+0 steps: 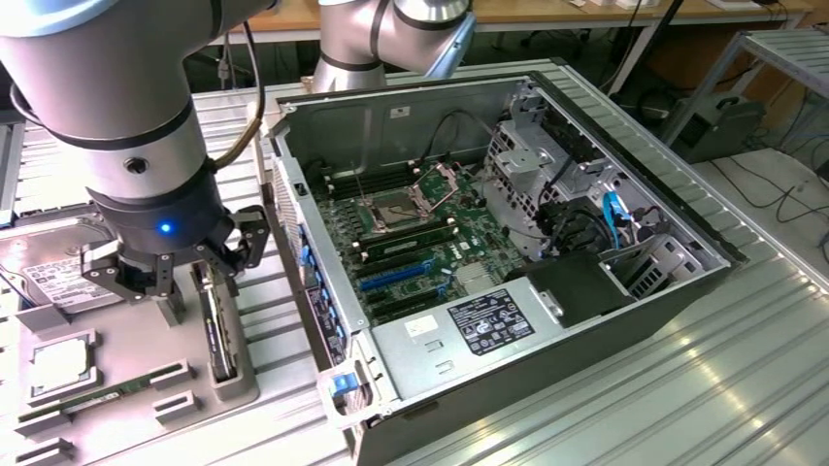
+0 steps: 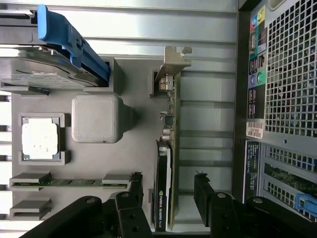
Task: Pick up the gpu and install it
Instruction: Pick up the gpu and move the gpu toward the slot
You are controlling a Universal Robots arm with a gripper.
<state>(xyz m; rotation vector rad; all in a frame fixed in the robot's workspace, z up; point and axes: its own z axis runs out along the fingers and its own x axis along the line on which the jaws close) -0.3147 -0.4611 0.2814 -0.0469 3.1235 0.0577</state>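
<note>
The claw is open wide. It hangs low over a grey tray on the exterior view's left. It holds nothing. In the wrist view the claw has one finger on each side of the gpu. There is a gap on both sides, so the fingers do not touch the card.

The gpu stands on its thin edge in a slot of the tray. It is a flat card with a dark part at the end between the fingers. At the other end it has a silver metal piece.

More things sit in the tray. There is a hard drive with a blue handle, a square chip in its own little frame, and a thin green memory stick. A grey block with round corners sits between the hard drive and the memory stick.

The tray lies on a silver metal surface with long ridges. Beside the tray, toward the exterior view's right, a big computer lies on its side with its cover off. Inside it are a green board, blue slots and black wires. The thick grey arm has a small blue light.

Behind the surface is a wooden desk. There are cables on the floor, and a grey metal table stands at the exterior view's right.
</note>
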